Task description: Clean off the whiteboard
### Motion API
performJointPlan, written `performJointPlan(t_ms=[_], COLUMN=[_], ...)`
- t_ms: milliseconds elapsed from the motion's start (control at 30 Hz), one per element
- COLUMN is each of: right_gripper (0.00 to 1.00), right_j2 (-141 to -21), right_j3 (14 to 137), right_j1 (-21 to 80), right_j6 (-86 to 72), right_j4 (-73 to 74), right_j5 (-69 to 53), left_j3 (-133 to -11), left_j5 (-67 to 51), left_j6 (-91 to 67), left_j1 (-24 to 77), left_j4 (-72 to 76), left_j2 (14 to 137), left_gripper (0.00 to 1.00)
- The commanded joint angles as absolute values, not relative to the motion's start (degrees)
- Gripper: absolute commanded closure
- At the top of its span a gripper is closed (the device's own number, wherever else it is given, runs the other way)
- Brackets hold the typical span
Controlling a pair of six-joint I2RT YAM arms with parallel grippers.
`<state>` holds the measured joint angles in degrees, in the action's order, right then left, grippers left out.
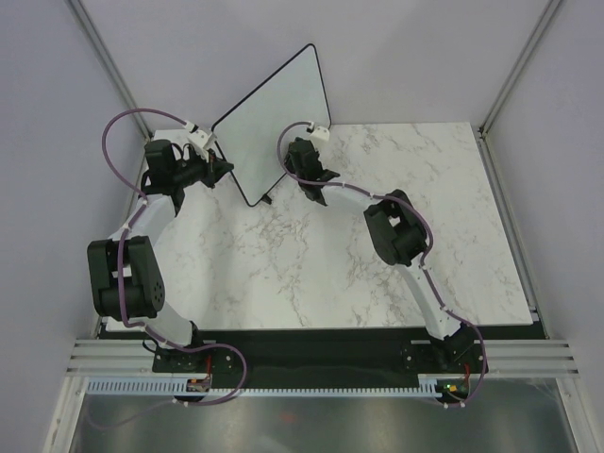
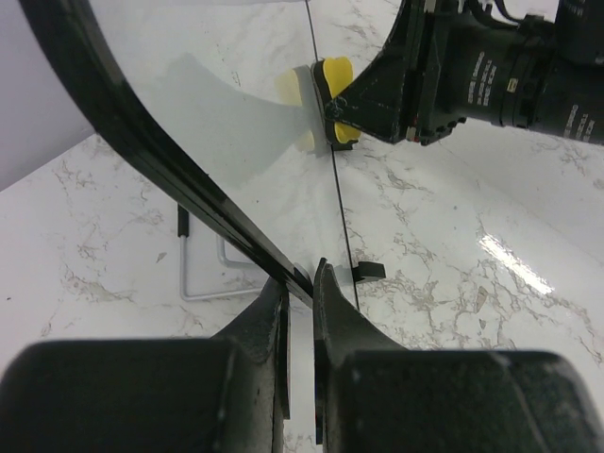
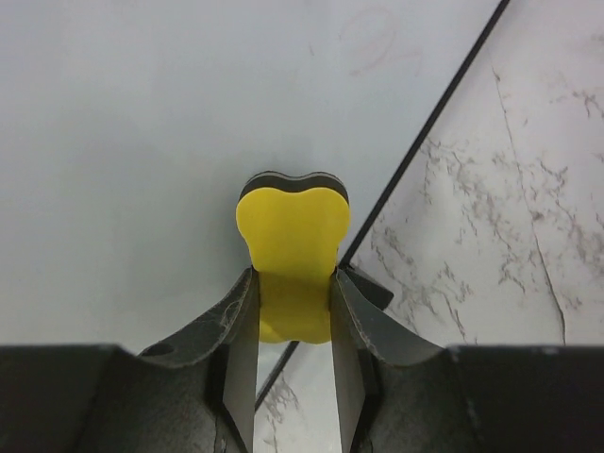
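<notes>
Whiteboard (image 1: 274,127) first: where do you have it?

— On my overhead feed it stands on edge at the far left-centre of the marble table (image 1: 396,274). It leans back and is turned at an angle, with one arm on either side of it. Its lower edge is down on the marble.

What is the left gripper (image 1: 225,170) doing?

— It is clamped on the whiteboard itself. My left wrist camera shows both fingers (image 2: 264,321) pinched together over the thin black rim (image 2: 151,151), about halfway up the board's left edge, and the rim runs straight into the slot between them.

And the right gripper (image 3: 293,283)?

— It is closed on a yellow eraser (image 3: 293,236), with the fingers squeezing its narrow waist. The eraser's dark felt layer faces the board. I read it as touching the white face, low down and about midway along the bottom edge. In the left wrist view the eraser's yellow reflection meets it in the gloss.

Anything else near it?

— I can see faint reddish smudges (image 3: 368,38) on the board above the eraser, too pale for me to read. There is a small black foot (image 2: 370,272) at the bottom edge. A bent grey wire (image 2: 203,283) lies on the marble just beside the rim, and I cannot tell whether it is attached.
</notes>
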<state>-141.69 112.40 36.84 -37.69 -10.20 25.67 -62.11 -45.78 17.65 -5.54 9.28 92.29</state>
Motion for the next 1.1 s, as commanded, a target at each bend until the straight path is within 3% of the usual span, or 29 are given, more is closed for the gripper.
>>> performJointPlan(t_ms=[0,367,1067], right_gripper=[1.00,1.00,1.00], right_j2=[-143.4,-144.3,-149.1], right_j3=[111.0,110.8,127.4], right_j1=[40.1,41.4,37.4], right_j6=[-36.3,-39.6,-40.9], right_j4=[-8.4,-6.1,-1.9], right_j5=[25.8,30.0,30.1], left_j3=[-61.2,-60.5,-60.5], left_j5=[-37.9,-37.7,-37.4], left_j6=[28.0,28.3,28.6], left_j1=[-6.2,-6.4,-6.3], left_j4=[6.0,6.2,6.4], left_j2=[95.4,94.6,94.7], left_gripper=[0.98,0.98,0.98])
